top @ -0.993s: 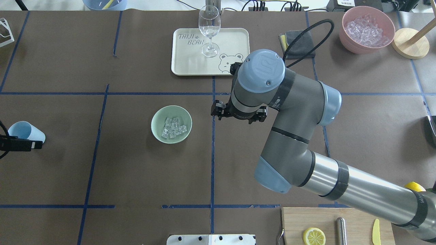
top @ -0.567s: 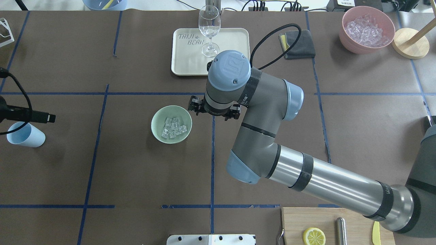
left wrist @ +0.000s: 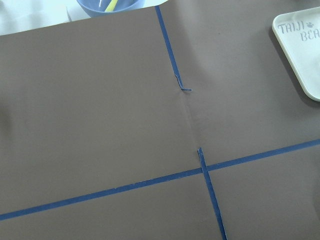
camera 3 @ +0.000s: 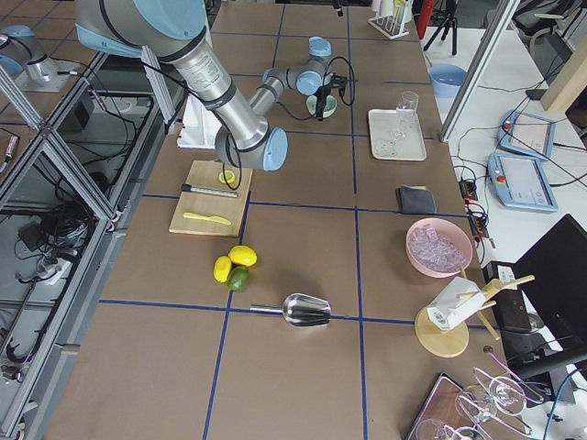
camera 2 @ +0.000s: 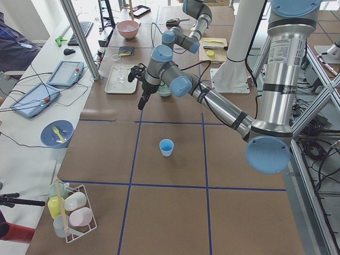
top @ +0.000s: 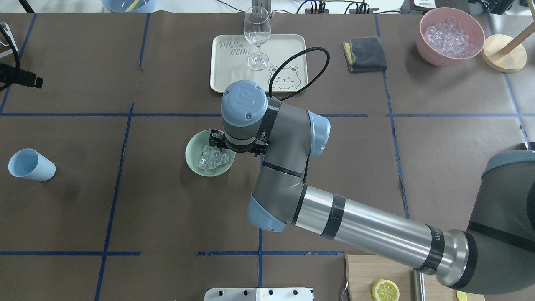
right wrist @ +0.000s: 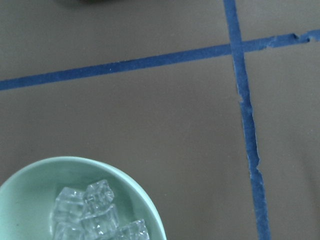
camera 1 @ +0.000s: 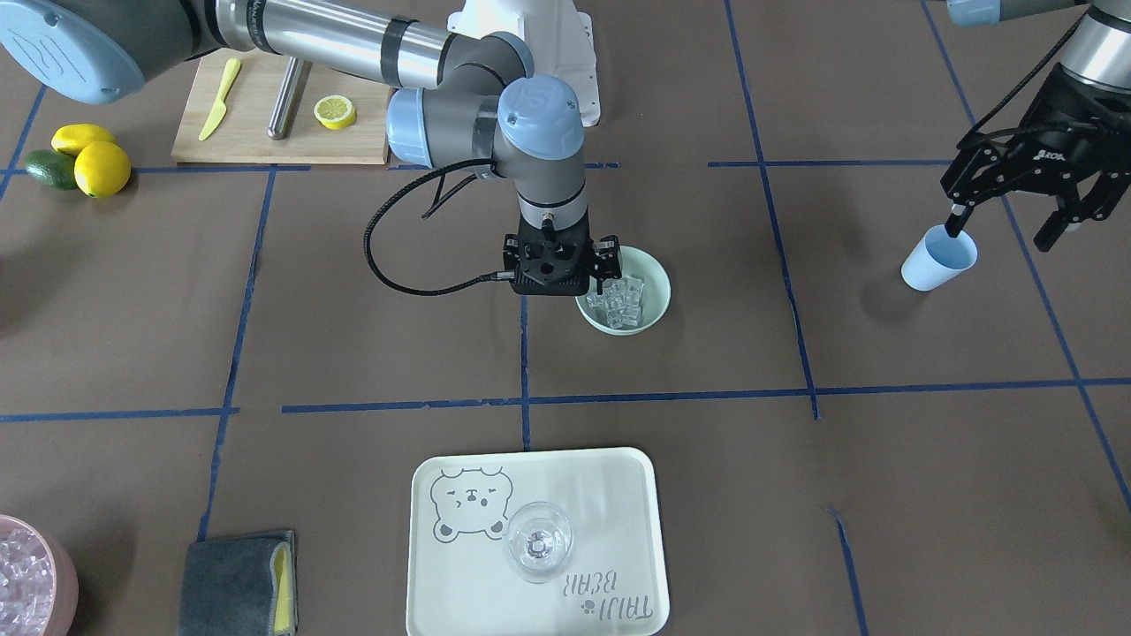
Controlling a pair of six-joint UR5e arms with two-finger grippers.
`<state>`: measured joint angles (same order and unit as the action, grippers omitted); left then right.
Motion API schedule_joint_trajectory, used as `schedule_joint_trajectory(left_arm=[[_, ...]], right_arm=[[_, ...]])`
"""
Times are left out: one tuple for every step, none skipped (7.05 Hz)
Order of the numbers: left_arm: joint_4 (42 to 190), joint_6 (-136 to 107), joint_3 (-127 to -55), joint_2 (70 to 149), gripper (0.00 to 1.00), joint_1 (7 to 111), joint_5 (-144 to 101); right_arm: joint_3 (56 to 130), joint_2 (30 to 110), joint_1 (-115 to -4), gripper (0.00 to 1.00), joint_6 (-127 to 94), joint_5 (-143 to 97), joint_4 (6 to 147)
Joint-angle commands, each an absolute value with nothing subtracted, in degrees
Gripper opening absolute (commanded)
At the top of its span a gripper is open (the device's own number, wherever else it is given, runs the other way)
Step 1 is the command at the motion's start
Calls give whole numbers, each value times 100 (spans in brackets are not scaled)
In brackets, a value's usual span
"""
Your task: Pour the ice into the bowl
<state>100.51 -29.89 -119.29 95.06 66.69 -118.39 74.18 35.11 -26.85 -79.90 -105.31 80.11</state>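
Note:
The mint-green bowl (top: 196,161) stands left of the table's middle with the ice (top: 213,158) heaped in it. It also shows in the front view (camera 1: 652,309) and at the lower left of the right wrist view (right wrist: 30,200), with ice (right wrist: 95,210). My right gripper (camera 1: 558,272) points straight down over the bowl's rim on the robot's right side; its jaws look spread and empty. The light blue cup (top: 31,164) stands upright and empty at the far left. My left gripper (camera 1: 1003,231) is open and empty, raised well above the table and clear of the cup (camera 1: 938,258).
A cream tray (top: 288,46) with a wine glass (top: 256,33) lies beyond the bowl. A grey cloth (top: 365,54) and a pink tub of ice (top: 450,35) are at the far right. A cutting board (camera 1: 256,141) with a lemon slice and loose lemons (camera 1: 88,159) lie near the robot's right.
My right arm swung left until its gripper hangs over the bowl's rim. My left gripper pulled away from the cup, rising and moving toward the far side; the cup stays standing.

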Motion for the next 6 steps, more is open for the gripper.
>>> schedule_joint_trajectory(left_arm=[[9706,-2062,-11813,9571,100,7179,-11839],[9616,-1691,-11743,9606,100,7207,-11839],[9633,-1540,-11603,9624,100,7329,-11821],[9642,-1321,-11488,9650,100,7347,-11795],[9659,-1110,-11339,9650,100,7435,-11795],[9668,-777,-11251,9650,100,7618,-11804]], right_arm=[[7198,3393,-2558,63,-7963,-10450,7989],[7198,3419,-2558,1,-7606,-10450,7989],[7198,3419,-2566,0,-7211,-10450,7989],[7198,3436,-2575,0,-7190,-10450,7981],[7207,3410,-2593,0,-7189,-10459,7980],[7285,3401,-2654,0,-7216,-10520,7859]])
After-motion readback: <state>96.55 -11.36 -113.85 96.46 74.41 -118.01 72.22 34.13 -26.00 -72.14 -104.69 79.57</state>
